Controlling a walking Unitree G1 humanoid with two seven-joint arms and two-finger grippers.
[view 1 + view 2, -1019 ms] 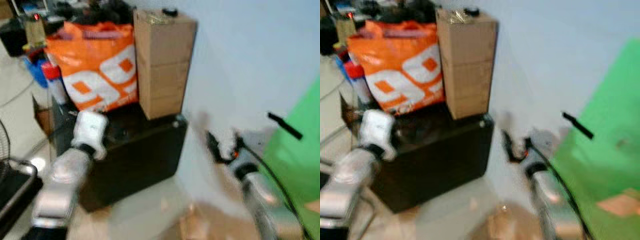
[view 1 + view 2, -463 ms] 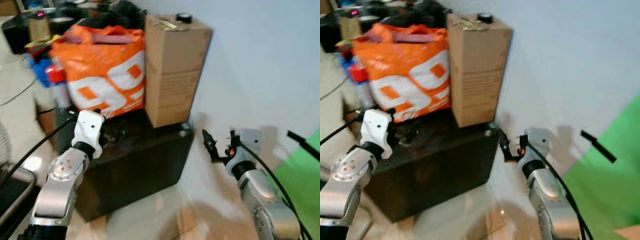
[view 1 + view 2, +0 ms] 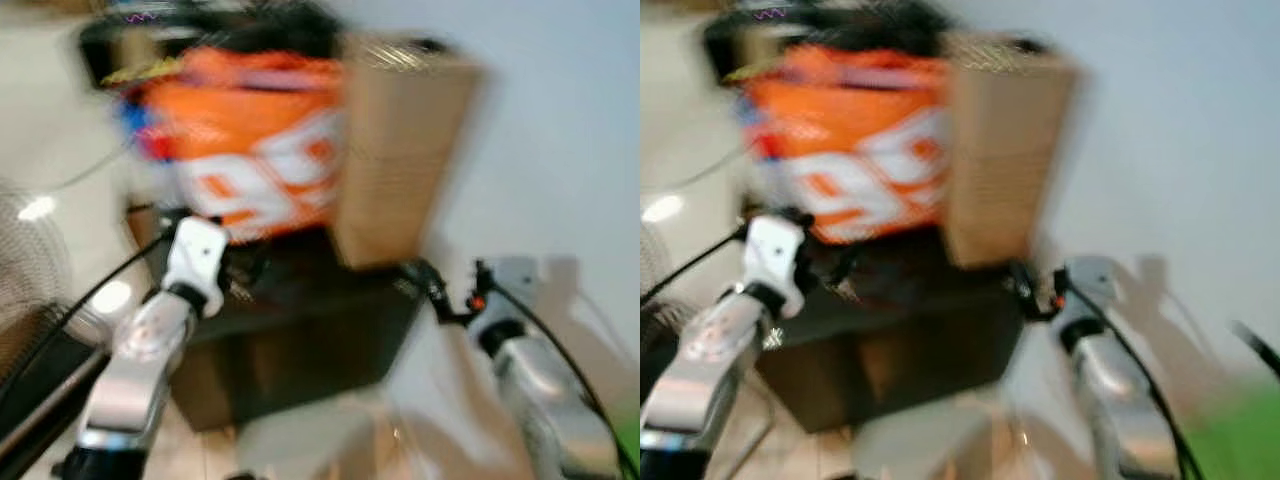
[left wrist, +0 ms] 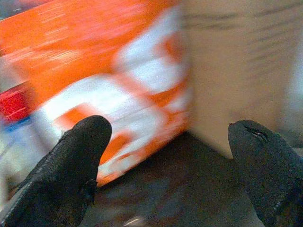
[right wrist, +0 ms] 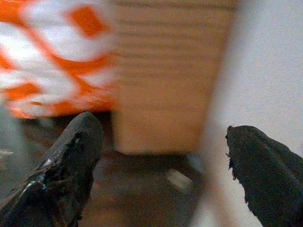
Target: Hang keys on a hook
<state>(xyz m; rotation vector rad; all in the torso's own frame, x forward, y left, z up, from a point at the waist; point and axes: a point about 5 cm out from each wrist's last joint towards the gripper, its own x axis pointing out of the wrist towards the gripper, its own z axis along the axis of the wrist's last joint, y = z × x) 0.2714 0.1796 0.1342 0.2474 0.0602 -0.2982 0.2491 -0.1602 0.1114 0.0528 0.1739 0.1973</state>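
The head views are blurred by motion. My left gripper [image 4: 170,142] is open with nothing between its fingers; it points at an orange and white bag [image 4: 94,75] and a tall cardboard box [image 4: 236,66]. In the left eye view it hovers over the top of a black cabinet [image 3: 300,340]. My right gripper [image 5: 163,137] is also open and empty, and it faces the cardboard box [image 5: 170,75] beside the pale wall [image 5: 265,71]. In the left eye view the right gripper [image 3: 432,288] sits by the cabinet's right corner.
The orange bag [image 3: 250,140] and cardboard box [image 3: 395,150] stand on the black cabinet against a pale blue wall [image 3: 560,130]. A fan grille [image 3: 30,260] is on the left. A thin black bar [image 3: 1255,345] sticks out low on the right, above a green patch [image 3: 1230,440].
The whole picture has slid to the right and blurred, so the camera has turned. Both arms have moved too, with both grippers still open.
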